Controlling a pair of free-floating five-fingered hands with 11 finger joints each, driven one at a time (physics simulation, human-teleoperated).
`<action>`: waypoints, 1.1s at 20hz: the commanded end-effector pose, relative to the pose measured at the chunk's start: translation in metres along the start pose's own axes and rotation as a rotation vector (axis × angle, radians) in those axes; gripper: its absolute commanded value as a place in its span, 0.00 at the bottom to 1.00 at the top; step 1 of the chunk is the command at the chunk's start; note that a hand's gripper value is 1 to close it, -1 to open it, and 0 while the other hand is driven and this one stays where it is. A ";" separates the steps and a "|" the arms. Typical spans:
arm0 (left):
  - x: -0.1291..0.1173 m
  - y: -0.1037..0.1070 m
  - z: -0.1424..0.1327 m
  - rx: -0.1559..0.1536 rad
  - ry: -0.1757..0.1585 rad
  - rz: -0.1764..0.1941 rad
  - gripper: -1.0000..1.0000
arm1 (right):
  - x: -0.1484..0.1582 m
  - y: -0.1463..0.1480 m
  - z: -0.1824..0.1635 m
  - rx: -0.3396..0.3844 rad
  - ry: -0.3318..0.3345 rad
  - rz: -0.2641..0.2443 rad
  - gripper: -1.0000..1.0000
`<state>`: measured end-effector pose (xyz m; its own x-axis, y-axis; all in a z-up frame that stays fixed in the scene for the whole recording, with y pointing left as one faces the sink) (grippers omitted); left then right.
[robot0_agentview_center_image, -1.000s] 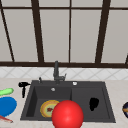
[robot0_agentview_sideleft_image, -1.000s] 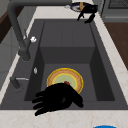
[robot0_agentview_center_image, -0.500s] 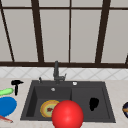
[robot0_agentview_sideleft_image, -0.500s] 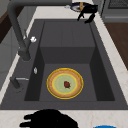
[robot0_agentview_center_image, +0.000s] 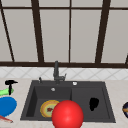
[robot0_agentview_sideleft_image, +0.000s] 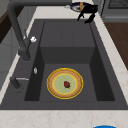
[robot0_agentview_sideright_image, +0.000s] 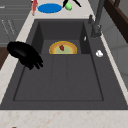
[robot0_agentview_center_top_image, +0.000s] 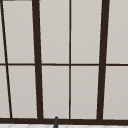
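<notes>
Whitish counter (robot0_agentview_center_image: 17, 85), green object (robot0_agentview_center_image: 5, 92) just below left robot hand (robot0_agentview_center_image: 10, 83)

No text, label, brand, number or sign could be read on anything; the plate (robot0_agentview_sideleft_image: 65, 83) in the sink (robot0_agentview_sideleft_image: 100, 85) was marked by no lettering.

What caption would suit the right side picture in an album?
A black hand hovers over the dark sink's shallow half, beside a yellow-rimmed plate in the deeper basin.
</notes>
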<state>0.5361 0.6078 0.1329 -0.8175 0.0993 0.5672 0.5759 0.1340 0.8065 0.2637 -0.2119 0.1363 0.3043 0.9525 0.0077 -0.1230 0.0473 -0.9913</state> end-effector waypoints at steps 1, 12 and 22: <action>-0.017 -0.010 0.034 0.030 -0.020 0.006 0.00 | 0.000 0.000 0.000 0.000 0.000 0.000 0.50; -0.046 0.001 0.072 0.207 -0.080 0.165 0.00 | 0.000 0.000 0.000 0.000 0.000 0.000 0.50; 0.012 0.010 0.074 0.224 -0.098 0.160 0.00 | 0.000 0.000 0.000 0.000 0.000 0.000 0.50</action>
<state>0.5408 0.6788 0.1346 -0.7112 0.2407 0.6605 0.7009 0.3157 0.6396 0.2637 -0.2119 0.1363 0.3043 0.9525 0.0077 -0.1230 0.0473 -0.9913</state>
